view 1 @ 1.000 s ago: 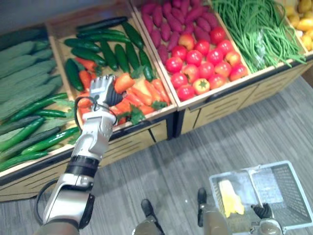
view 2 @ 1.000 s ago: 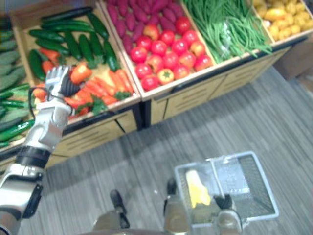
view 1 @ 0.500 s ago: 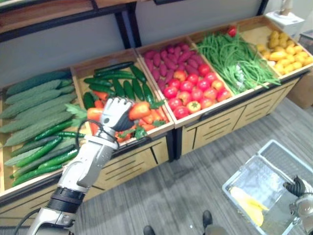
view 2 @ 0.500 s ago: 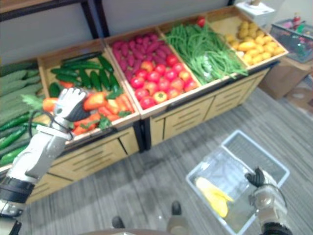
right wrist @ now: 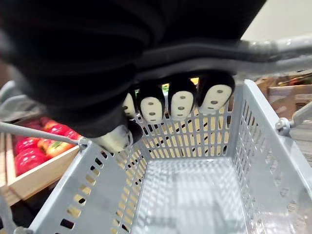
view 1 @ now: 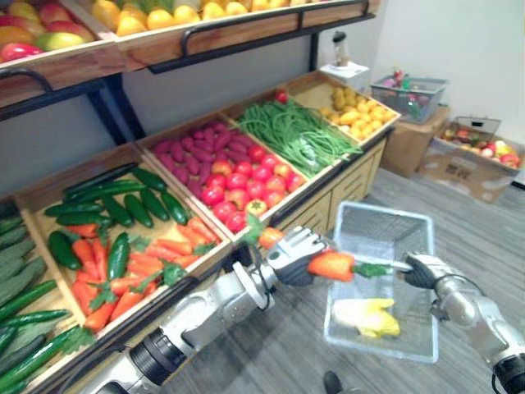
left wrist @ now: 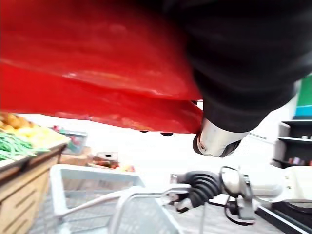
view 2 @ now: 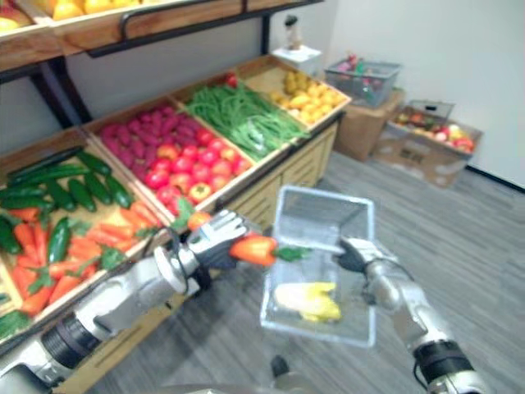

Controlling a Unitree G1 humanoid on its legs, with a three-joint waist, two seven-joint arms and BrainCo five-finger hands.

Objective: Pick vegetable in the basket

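Grasping two carrots [view 1: 330,265], the left hand [view 1: 291,253] has its fingers curled round the orange roots. It holds the carrots in the air over the 9 o'clock rim of the basket [view 1: 384,226]. The carrots lie roughly level, and one's green leafy end points toward 3 o'clock, across the basket's open top. In the left wrist view the red-orange roots sit tight against the dark cover, with the basket's mesh wall below it.

The right hand [view 1: 420,268] is at the basket's 3 o'clock side, clenched on the handle [right wrist: 278,46]. Its dark-tipped fingers [right wrist: 178,105] wrap round the grey bar above the basket's perforated floor. The handle runs across the basket toward 9 o'clock and passes close by that carrot's leaves. A yellow vegetable [view 1: 365,316] lies on the basket floor toward 6 o'clock.

The basket hangs above the grey striped floor [view 1: 459,213]. A wooden produce stand [view 1: 328,193] runs from its 8 o'clock round to its 12 o'clock. The stand's crates hold cucumbers [view 1: 123,205], more carrots [view 1: 115,275], tomatoes [view 1: 234,193], purple sweet potatoes [view 1: 193,148], green beans [view 1: 295,135] and yellow produce [view 1: 357,107]. A shelf of fruit [view 1: 156,15] sits above the stand at 12 o'clock. A cardboard box [view 1: 472,156] rests on the floor at 2 o'clock.
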